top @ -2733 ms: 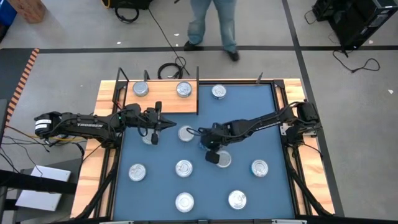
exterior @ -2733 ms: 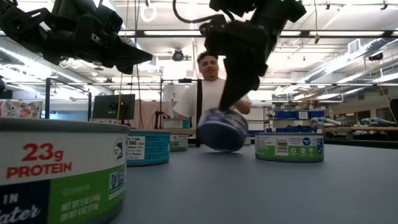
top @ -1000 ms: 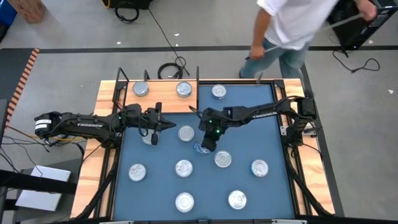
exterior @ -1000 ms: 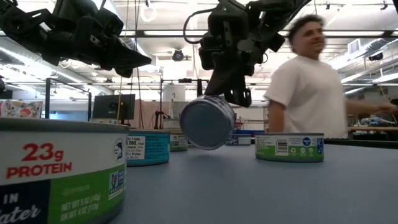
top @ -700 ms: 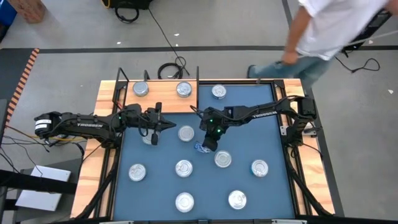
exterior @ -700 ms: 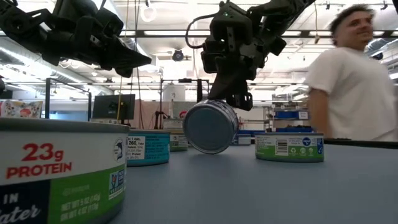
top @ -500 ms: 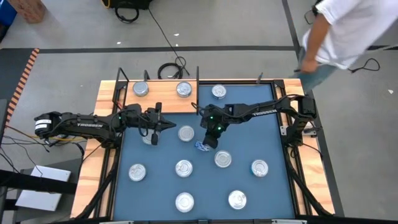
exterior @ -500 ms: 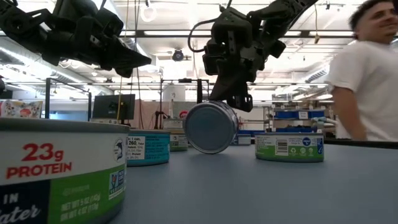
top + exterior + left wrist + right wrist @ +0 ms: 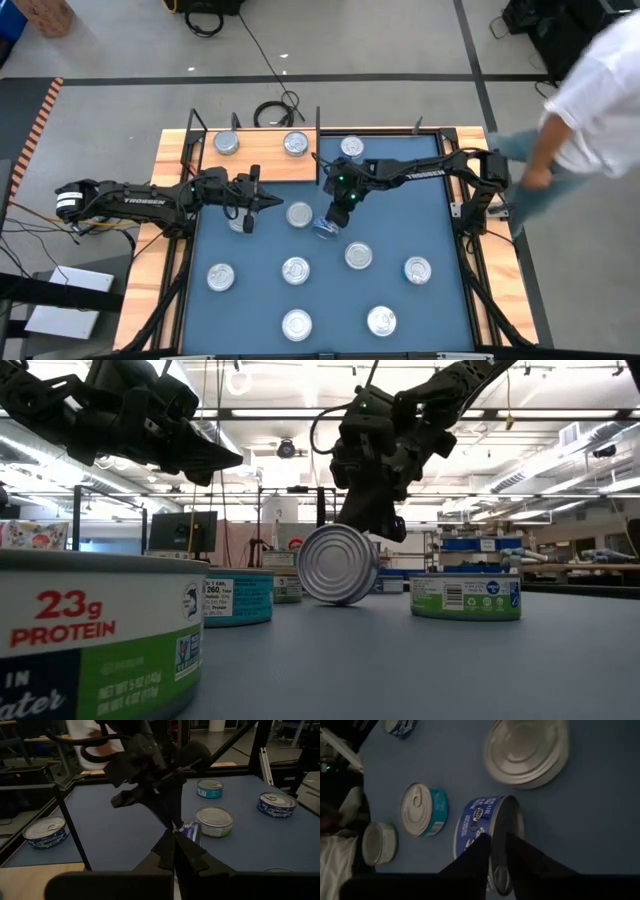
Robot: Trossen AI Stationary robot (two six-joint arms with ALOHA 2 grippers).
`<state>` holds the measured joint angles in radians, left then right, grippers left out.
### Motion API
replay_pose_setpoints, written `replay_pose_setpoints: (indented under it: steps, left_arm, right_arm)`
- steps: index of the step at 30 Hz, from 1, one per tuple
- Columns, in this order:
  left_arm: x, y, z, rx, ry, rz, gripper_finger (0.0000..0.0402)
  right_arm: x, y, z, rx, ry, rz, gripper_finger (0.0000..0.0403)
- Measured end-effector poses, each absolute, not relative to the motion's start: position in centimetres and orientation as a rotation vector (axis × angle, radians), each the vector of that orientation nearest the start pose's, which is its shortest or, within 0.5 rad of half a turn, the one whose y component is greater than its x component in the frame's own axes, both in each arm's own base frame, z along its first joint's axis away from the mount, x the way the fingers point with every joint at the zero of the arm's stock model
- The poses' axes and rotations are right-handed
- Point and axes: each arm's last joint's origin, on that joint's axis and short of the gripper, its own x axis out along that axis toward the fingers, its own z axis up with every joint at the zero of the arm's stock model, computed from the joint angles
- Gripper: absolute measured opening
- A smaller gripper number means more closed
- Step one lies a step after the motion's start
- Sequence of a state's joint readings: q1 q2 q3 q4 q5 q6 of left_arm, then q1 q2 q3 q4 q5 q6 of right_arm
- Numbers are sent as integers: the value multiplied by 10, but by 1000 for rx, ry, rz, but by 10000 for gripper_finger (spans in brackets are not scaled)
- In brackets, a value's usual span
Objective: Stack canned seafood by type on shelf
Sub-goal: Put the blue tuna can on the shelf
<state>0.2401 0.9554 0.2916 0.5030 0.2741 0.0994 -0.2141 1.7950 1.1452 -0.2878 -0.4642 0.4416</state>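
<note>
High view: at frame centre the right tool [image 9: 331,222] is seen over a blue-labelled tin [image 9: 325,230] standing on edge on the blue table [image 9: 400,200]; whether it is grasped cannot be told. Left tool [image 9: 262,201], clenched and empty, is held left of centre. The shelf [image 9: 262,160] at upper left carries two tins.

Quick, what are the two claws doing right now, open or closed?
Left gripper: closed, holding nothing.
Right gripper: at the rim of a tin standing on edge; open or closed cannot be told.
</note>
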Motion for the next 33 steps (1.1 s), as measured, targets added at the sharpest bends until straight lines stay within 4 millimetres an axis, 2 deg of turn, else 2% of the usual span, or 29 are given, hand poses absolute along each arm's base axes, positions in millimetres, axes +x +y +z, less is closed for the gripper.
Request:
replay_pose_setpoints:
  steps: [8,15,19,27,33]
  left_arm:
    - [188,38,200,58,155,-42,6]
    - [188,38,200,57,154,-55,6]
    - [188,38,200,57,153,-55,6]
    - [188,38,200,57,153,-57,6]
    - [188,38,200,57,153,-57,6]
  right_arm:
    - [366,-66,194,704,910,4,150]
    - [368,-55,196,695,919,31,185]
    - [368,-37,203,608,912,28,199]
    - [364,13,214,327,897,-79,232]
    - [360,51,213,92,895,-21,232]
